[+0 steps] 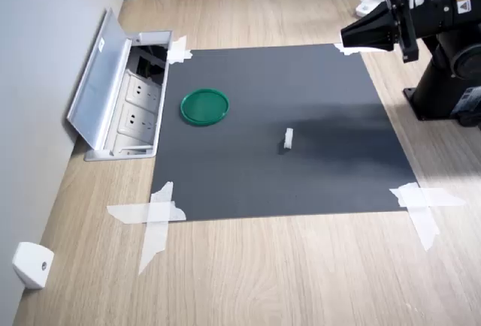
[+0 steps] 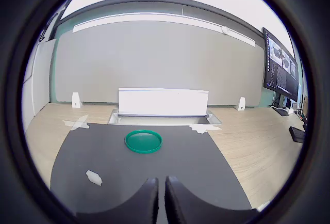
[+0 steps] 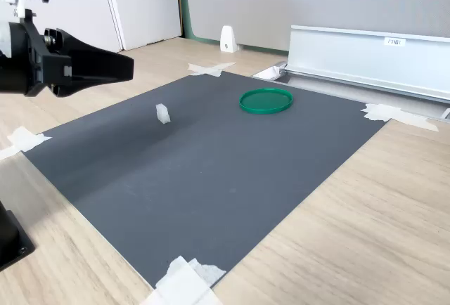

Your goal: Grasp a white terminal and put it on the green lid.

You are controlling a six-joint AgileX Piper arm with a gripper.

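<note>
The end effector (image 1: 347, 39) hangs in the air above the edge of the dark mat (image 1: 316, 183), its two fingers (image 2: 149, 198) pressed nearly together with only a thin slit between them, holding nothing. The white terminal (image 1: 288, 139) lies on the mat near its middle, well apart from the green lid (image 1: 204, 106). The lid lies flat on the mat with nothing inside its rim, close to the open socket box (image 1: 135, 108) sunk in the desk (image 1: 301, 273), whose grey cover stands raised. White tape strips (image 1: 154, 217) pin the mat's corners.
</note>
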